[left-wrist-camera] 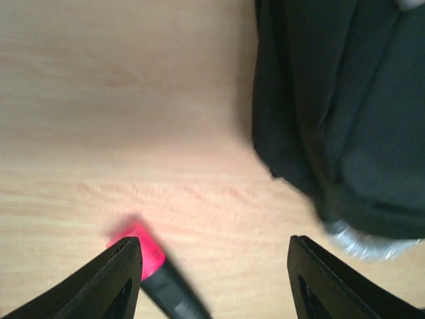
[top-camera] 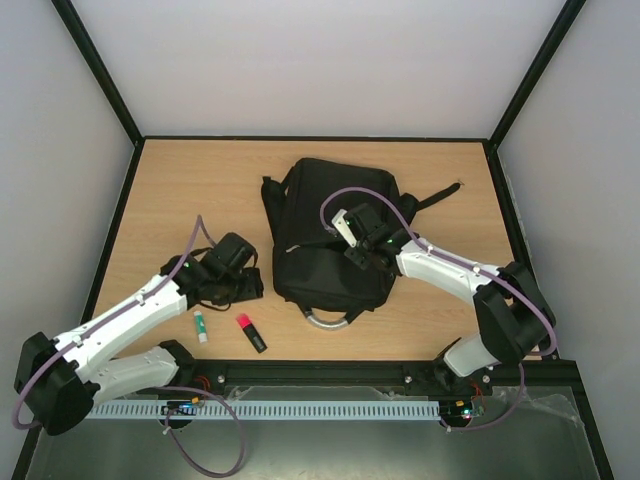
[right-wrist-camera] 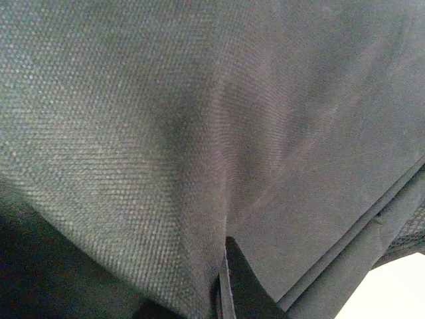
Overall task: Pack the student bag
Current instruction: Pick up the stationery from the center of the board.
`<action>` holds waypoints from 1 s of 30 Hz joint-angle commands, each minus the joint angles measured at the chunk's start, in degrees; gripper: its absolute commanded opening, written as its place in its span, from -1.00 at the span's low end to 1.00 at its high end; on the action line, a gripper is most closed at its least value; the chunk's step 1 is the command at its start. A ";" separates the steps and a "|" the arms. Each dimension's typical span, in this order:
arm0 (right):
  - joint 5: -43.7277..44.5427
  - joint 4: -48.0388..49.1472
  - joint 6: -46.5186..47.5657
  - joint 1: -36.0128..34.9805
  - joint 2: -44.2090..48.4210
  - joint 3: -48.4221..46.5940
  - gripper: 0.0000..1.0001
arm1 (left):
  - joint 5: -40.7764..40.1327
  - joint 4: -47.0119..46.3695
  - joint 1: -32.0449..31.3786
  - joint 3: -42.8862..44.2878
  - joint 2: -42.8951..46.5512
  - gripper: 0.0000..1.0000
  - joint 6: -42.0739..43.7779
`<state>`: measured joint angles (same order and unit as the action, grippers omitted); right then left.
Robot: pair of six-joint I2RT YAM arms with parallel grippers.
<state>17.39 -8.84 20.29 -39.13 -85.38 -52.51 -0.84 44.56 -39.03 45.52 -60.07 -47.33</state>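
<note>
The student bag [top-camera: 330,230], a large black backpack, lies flat mid-table with its grey curved handle [top-camera: 326,318] toward me. My right gripper [top-camera: 358,250] rests on the bag's front. In the right wrist view black fabric [right-wrist-camera: 166,119] fills the frame and a fold of it is pinched at the one visible finger [right-wrist-camera: 240,289], so the gripper looks shut on the fabric. My left gripper [top-camera: 238,278] hovers left of the bag, open and empty. In the left wrist view its jaws [left-wrist-camera: 214,262] stand wide apart, with the bag [left-wrist-camera: 345,100] at upper right.
A pink-capped black highlighter [top-camera: 251,333] lies near the front edge; its pink cap [left-wrist-camera: 145,251] shows beside my left finger. A small white stick with a green end [top-camera: 201,325] lies left of it. Bag straps [top-camera: 440,198] trail to the right. Black frame posts border the table.
</note>
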 commanded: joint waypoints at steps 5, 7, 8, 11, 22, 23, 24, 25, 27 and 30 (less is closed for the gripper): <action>-0.77 -6.15 -5.33 -0.24 -6.12 -8.81 -0.99 | 6.59 3.69 -5.42 -7.63 -0.10 0.21 -7.05; -3.27 -9.54 -5.88 -0.24 -9.30 -13.93 -0.99 | 6.84 3.08 -6.22 -9.40 -0.83 0.19 -7.73; -4.23 -11.34 -6.08 -0.16 -11.07 -16.58 -0.99 | 6.97 2.94 -6.50 -9.97 -1.05 0.18 -8.06; -4.58 -13.75 -7.07 0.12 -15.43 -22.89 -0.98 | 6.40 2.65 -7.65 -10.75 -0.25 0.17 -9.11; -6.99 -10.08 -6.31 0.02 -15.20 -15.16 -0.98 | 5.46 -3.01 -7.90 -14.97 -3.99 0.11 -10.56; -7.12 -9.86 -6.18 0.05 -14.95 -14.70 -0.99 | 5.19 -3.85 -7.87 -14.85 -4.60 0.11 -10.45; -7.25 -9.80 -6.10 0.03 -14.83 -14.35 -0.99 | 4.66 -4.53 -7.86 -14.58 -5.23 0.10 -10.11; -7.54 -9.83 -6.01 0.07 -14.62 -14.27 -0.98 | 3.90 -4.84 -7.87 -14.35 -6.02 0.10 -9.69; -8.23 -9.96 -6.03 0.02 -14.50 -13.97 -0.98 | 2.57 -5.00 -7.91 -13.29 -8.00 0.09 -8.59; -8.34 -9.89 -5.93 0.02 -14.45 -13.71 -0.99 | 1.59 -5.44 -7.90 -11.98 -11.20 0.03 -6.15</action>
<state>12.47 -13.76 14.37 -38.98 -100.38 -68.36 2.96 40.12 -46.65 31.31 -67.99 -56.38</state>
